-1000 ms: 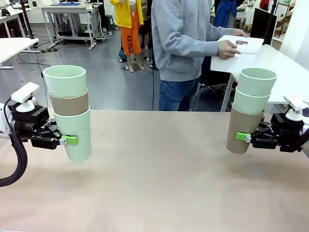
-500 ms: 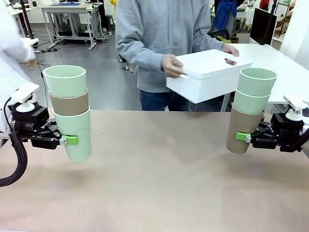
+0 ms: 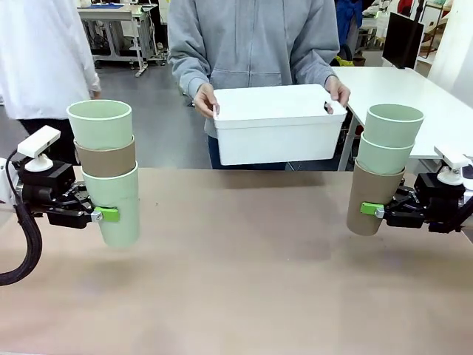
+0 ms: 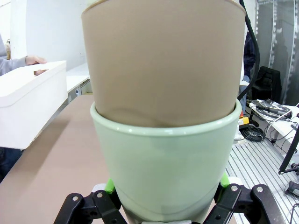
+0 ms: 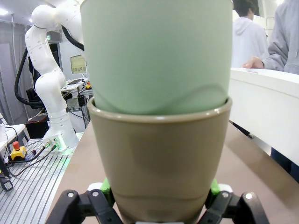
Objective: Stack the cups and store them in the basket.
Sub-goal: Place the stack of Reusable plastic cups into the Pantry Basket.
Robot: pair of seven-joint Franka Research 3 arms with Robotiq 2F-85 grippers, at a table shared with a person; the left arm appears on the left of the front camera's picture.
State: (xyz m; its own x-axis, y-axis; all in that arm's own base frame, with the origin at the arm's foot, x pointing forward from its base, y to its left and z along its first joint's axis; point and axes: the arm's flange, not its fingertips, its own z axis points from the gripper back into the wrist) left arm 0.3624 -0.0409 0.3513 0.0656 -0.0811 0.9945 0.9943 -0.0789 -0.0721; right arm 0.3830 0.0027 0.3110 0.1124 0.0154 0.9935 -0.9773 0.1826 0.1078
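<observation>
Front view: my left gripper and right gripper are each clamping an upright stack of cups, and the person is holding the basket crosswise beyond the far edge, nearer my right gripper.

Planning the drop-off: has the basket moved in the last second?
Yes. The basket has moved left, away from the white side table, to the middle of the far table edge.
</observation>
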